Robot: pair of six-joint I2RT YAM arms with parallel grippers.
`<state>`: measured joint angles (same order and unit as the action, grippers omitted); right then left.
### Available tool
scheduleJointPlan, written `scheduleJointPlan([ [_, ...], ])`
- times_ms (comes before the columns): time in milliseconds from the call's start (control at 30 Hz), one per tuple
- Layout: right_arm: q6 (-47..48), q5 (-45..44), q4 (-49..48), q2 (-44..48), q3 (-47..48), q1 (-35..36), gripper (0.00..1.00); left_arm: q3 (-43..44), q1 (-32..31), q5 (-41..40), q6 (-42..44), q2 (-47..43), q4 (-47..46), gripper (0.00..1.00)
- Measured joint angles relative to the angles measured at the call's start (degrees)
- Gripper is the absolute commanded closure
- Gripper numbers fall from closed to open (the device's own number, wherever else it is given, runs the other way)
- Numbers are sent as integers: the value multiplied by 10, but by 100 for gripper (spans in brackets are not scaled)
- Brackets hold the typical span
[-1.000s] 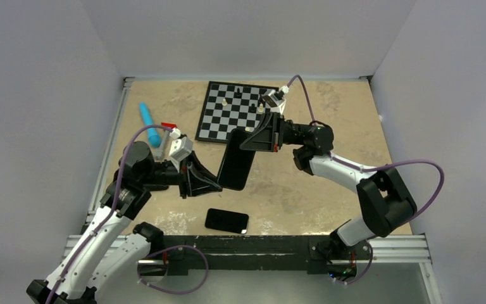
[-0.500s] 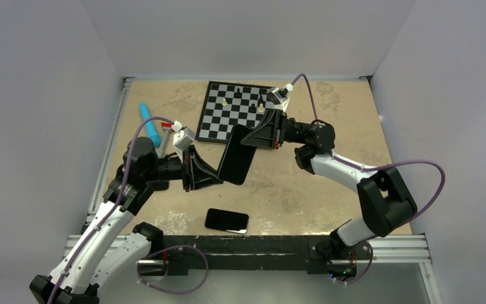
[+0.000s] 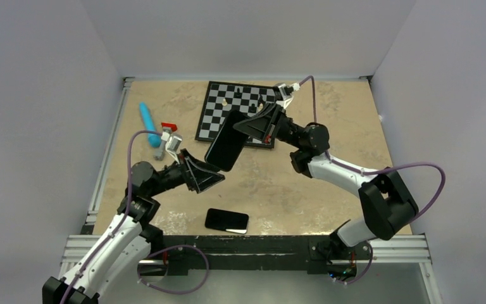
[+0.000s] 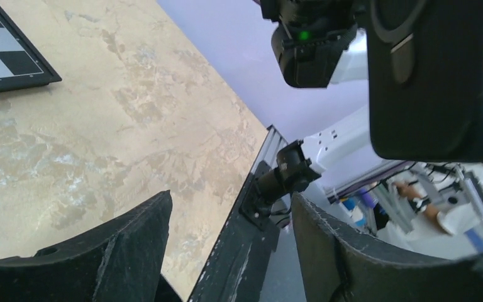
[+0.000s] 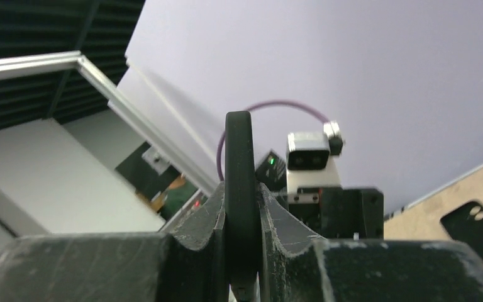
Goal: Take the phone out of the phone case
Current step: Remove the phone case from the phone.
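My right gripper (image 3: 243, 126) is shut on the upper end of a black slab (image 3: 224, 142) and holds it tilted in the air in front of the chessboard. The left wrist view shows a ringed camera opening on the slab (image 4: 434, 82), so it looks like the phone case. Edge-on, the case (image 5: 239, 145) sits clamped between the right fingers. My left gripper (image 3: 218, 174) hangs open just below the case's lower end, with nothing between its fingers (image 4: 132, 245). A flat glossy black phone (image 3: 226, 220) lies on the table near the front rail, and another flat black thing appears in the right wrist view (image 5: 478, 233).
At the back of the table is a chessboard (image 3: 247, 101) with a few pieces on it. A blue cylinder (image 3: 149, 123) and a small red and grey object (image 3: 164, 136) lie at the left. The black front rail (image 3: 247, 244) runs just in front of the phone. Grey walls close in three sides.
My left gripper has opened, let go of the case's lower end and dropped a little lower. The right gripper has swung the case a little toward the chessboard.
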<state>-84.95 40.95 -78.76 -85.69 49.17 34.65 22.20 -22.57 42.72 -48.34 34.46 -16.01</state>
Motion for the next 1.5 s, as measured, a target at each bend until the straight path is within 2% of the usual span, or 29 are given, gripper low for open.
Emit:
scheduleJointPlan([
  [133,26,-66,18,8,0,2,100,-21,0,-28,-44,11,-65,33],
  [267,54,-115,58,11,-8,2,100,-35,0,-51,-75,19,-151,25],
  [400,80,-136,98,19,-17,2,100,-39,0,-61,-92,37,-219,25],
  [800,96,-158,119,21,-25,11,100,-41,-1,-94,-131,98,-322,59],
  [1133,100,-179,119,21,-36,17,100,-41,-4,-87,-139,121,-347,57],
  [1400,100,-180,119,21,-36,17,100,-41,-5,-80,-141,123,-354,69],
  [1500,99,-180,120,21,-36,17,100,-41,-5,-78,-141,125,-359,81],
])
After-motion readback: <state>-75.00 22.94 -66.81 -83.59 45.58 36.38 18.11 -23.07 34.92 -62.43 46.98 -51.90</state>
